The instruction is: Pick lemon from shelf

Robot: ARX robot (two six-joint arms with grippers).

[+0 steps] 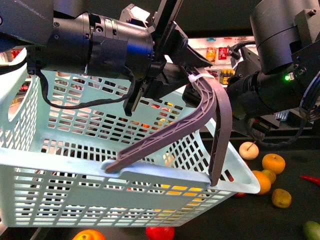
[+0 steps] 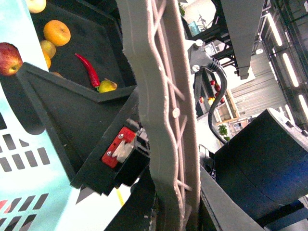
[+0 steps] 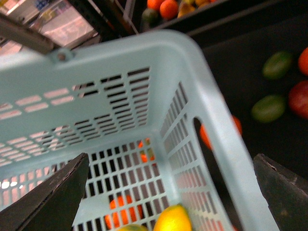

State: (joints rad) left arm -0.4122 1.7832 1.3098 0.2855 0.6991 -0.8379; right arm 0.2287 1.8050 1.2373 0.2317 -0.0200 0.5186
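Observation:
My left gripper [image 1: 192, 80] is shut on the grey basket handle [image 1: 200, 117], holding the pale blue slotted basket [image 1: 75, 170] up in front of the shelf [image 1: 295, 150]. In the left wrist view the handle [image 2: 161, 120] runs straight between the closed jaws of the left gripper [image 2: 166, 211]. My right gripper [image 3: 168, 192] hangs open over the basket's inside [image 3: 115, 120]. A yellow lemon [image 3: 172, 219] lies on the basket floor between and below the fingers, touched by neither. On the black shelf tray, another yellowish fruit [image 1: 281, 198] rests among oranges.
The tray right of the basket holds a pale apple [image 1: 248, 150], oranges [image 1: 273, 163], a red chili [image 1: 310, 179] and a green fruit [image 1: 311, 231]. Green fruits [image 3: 276, 65] lie beside the basket. An orange [image 1: 89, 235] and a red fruit [image 1: 160, 233] sit under it.

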